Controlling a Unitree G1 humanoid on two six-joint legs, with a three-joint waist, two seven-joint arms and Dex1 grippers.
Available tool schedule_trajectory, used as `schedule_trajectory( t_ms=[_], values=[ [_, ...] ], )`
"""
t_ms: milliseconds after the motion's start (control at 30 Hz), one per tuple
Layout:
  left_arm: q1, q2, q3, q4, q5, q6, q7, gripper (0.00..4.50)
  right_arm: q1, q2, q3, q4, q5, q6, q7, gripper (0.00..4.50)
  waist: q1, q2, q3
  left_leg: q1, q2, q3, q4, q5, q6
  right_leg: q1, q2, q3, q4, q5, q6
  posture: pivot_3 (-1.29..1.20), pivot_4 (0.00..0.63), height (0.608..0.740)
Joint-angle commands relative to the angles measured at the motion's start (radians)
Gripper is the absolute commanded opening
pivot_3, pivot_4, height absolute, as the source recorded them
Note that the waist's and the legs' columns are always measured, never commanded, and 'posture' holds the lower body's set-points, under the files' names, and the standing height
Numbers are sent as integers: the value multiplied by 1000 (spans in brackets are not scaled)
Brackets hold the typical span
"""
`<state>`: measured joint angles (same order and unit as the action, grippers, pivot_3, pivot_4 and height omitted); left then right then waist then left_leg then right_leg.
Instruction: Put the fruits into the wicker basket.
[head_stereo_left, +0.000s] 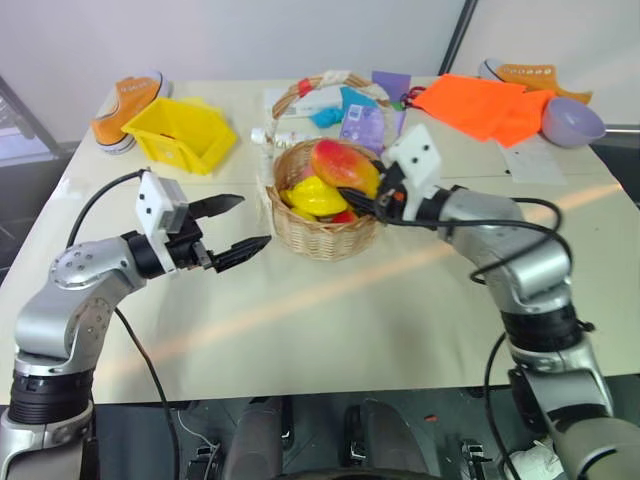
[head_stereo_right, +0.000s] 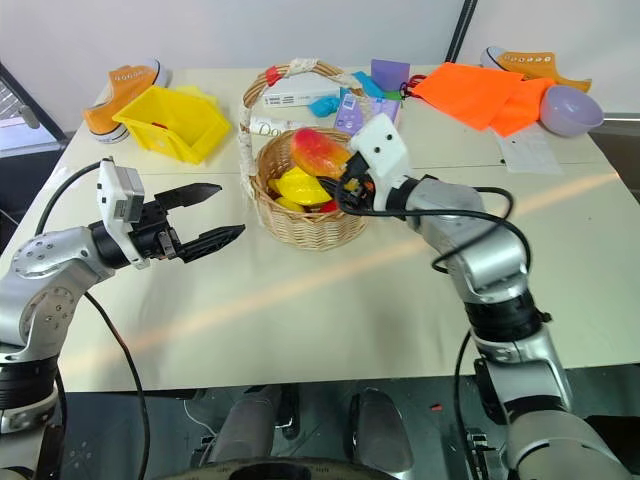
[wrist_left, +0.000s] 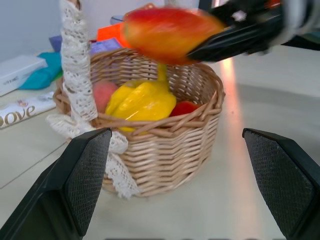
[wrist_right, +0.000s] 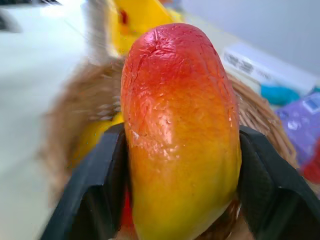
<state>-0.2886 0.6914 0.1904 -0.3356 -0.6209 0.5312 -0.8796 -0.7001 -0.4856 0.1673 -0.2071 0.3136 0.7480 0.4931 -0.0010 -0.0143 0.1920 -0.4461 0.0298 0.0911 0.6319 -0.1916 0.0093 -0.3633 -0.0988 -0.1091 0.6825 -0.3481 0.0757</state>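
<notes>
Between your left end effector (head_stereo_left: 232, 228) and the wicker basket (head_stereo_left: 325, 235) lies bare bench (head_stereo_left: 330, 320); the basket's arched handle (head_stereo_right: 246, 112) and held mango (head_stereo_left: 344, 166) crowd its opening.

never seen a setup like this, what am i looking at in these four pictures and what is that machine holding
This is a two-armed humanoid robot standing at a table. Each arm ends in a pincer with two black fingers.

The two wide pictures come from a pair of cameras on its head, looking down over its arms. The other two come from a small camera on each wrist, looking along that arm's fingers.

The right pincer is closed on a red-orange-yellow toy mango, holding it above the wicker basket. A ridged yellow fruit already lies inside. The left pincer is open and holds nothing, just left of the basket.

Farther back on the table are a yellow plastic bin, an orange cloth, a lilac bowl, an orange shoe and some small packets.
</notes>
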Motion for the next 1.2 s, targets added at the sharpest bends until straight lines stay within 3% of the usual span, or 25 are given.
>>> schedule_trajectory(
  t_ms=[33, 167, 333, 467, 700, 833, 900, 1000, 1200],
  values=[
    [0, -3, 4, -52, -8, -10, 17, 4500, -4, -11, -26, -53, -31, -58, 8, 4465, 5, 0, 0, -1, 0, 1, 0, 0, 1, -1, 0, 0, 0, 0, 0, 0, 150, 715],
    [8, -14, 0, -84, -15, -4, 41, 4500, 90, -107, -130, -195, 39, -45, 90, 4465, 13, 0, 0, -2, 0, 1, 0, -1, 1, -2, -1, 0, 0, 0, 0, 0, 150, 715],
    [5, -27, -12, -106, -34, 10, 49, 4500, 121, -126, -278, -225, 113, 22, 59, 4465, 2, 0, 0, 1, 1, 2, 0, -3, 5, 0, 0, 0, -1, 0, 0, 0, 150, 715],
    [-14, -39, -41, -96, -35, 9, 48, 4500, 69, -76, -250, -98, 37, -10, -27, 4465, -15, 0, 0, 4, 2, 1, 0, -3, 5, 2, 1, 0, 1, 0, 0, 0, 150, 715],
    [-25, -65, -47, -83, -42, 7, 59, 4500, -47, 55, -204, 184, -16, -200, -18, 4465, -14, 0, 0, 3, 2, 2, -1, 1, -2, -1, 2, 0, 1, 0, 0, 0, 150, 715],
    [-11, -66, -50, -90, -35, 5, 65, 4500, -72, 80, -225, 243, -11, -249, -24, 2693, -9, 0, 0, 2, 2, 3, -1, 1, -2, -1, 1, 1, 1, 0, 0, 0, 150, 715],
    [-7, -66, -48, -93, -36, 5, 70, 4500, -71, 83, -232, 239, -6, -252, -25, 1497, -10, 0, 0, 2, 2, 3, -1, 1, -1, -1, 1, 1, 1, 0, 0, 0, 150, 715],
    [6, -66, -48, -99, -36, 1, 73, 4500, -45, 60, -235, 185, -23, -247, -42, 49, -12, 0, 0, 2, 2, 3, -1, 1, -2, -1, 1, 1, 1, 0, 0, 0, 150, 715],
    [1, -72, -61, -93, -32, -4, 77, 4500, 51, -72, -396, 42, -19, -195, -83, 21, -5, 1, 0, 1, 2, 3, -1, 1, -2, -1, 0, 1, 1, 0, 0, 0, 150, 715]
  ],
)
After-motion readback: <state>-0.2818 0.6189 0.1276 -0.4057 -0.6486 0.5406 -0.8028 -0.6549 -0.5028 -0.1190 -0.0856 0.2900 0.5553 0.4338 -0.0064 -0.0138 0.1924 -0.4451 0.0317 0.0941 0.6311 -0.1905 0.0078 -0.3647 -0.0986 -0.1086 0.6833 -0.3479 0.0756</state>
